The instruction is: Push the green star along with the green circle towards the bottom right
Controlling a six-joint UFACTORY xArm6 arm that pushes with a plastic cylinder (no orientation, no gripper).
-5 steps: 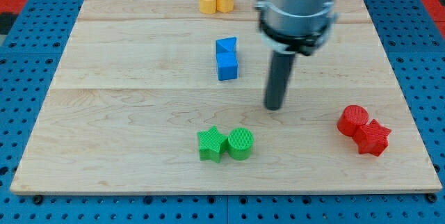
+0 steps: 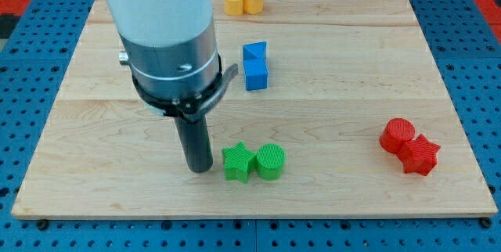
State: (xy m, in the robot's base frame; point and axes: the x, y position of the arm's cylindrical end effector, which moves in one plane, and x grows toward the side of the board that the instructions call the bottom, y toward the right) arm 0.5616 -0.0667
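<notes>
The green star (image 2: 237,163) sits near the board's bottom middle, with the green circle (image 2: 271,161) touching its right side. My tip (image 2: 199,167) is down on the board just left of the green star, a small gap away. The rod and the arm's body rise from it toward the view's top left.
A blue triangle and blue cube (image 2: 255,66) stand above the green pair. A yellow pair (image 2: 243,1) sits at the top edge. A red circle (image 2: 398,135) and red star (image 2: 420,155) lie at the right. The board's bottom edge (image 2: 250,217) is close below.
My tip has moved from right of and above the green pair to just left of the green star. The blocks have not moved.
</notes>
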